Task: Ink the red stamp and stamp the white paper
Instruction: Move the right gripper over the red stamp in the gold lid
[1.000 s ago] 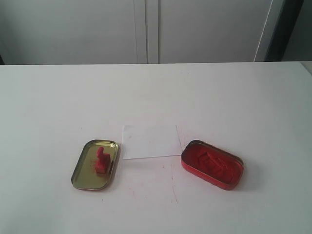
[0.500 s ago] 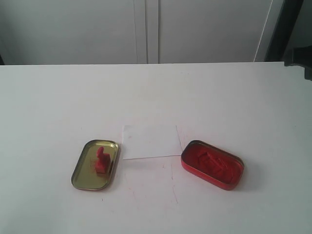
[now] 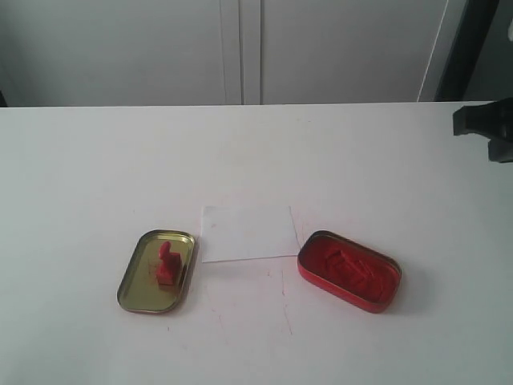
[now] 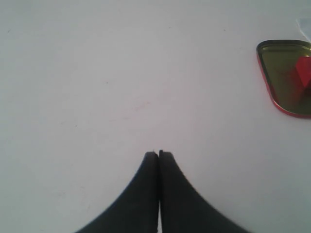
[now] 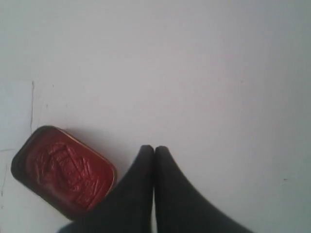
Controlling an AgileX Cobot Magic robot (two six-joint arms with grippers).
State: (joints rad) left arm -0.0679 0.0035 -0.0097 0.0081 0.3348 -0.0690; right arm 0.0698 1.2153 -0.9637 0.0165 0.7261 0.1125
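The small red stamp point(image 3: 166, 263) lies inside the shallow gold tin lid point(image 3: 136, 282) at the table's front left; a slice of the stamp point(image 4: 304, 74) shows at the left wrist view's edge. The white paper point(image 3: 248, 233) lies flat between the lid and the red ink tin point(image 3: 349, 270), whose paste faces up. My left gripper point(image 4: 158, 153) is shut and empty over bare table, apart from the lid point(image 4: 282, 77). My right gripper point(image 5: 154, 148) is shut and empty, high over the table, behind and to the right of the ink tin point(image 5: 63, 172). The right arm point(image 3: 486, 127) shows at the exterior view's right edge.
The white tabletop point(image 3: 96, 176) stretches to a back edge under grey cabinet doors point(image 3: 240, 48). Faint red smudges point(image 3: 282, 301) mark the table in front of the paper. A dark upright point(image 3: 469, 44) stands at the back right.
The right arm has come into the exterior view from the right edge, further in than half a second ago. Stamp, lid, paper and ink tin have not moved.
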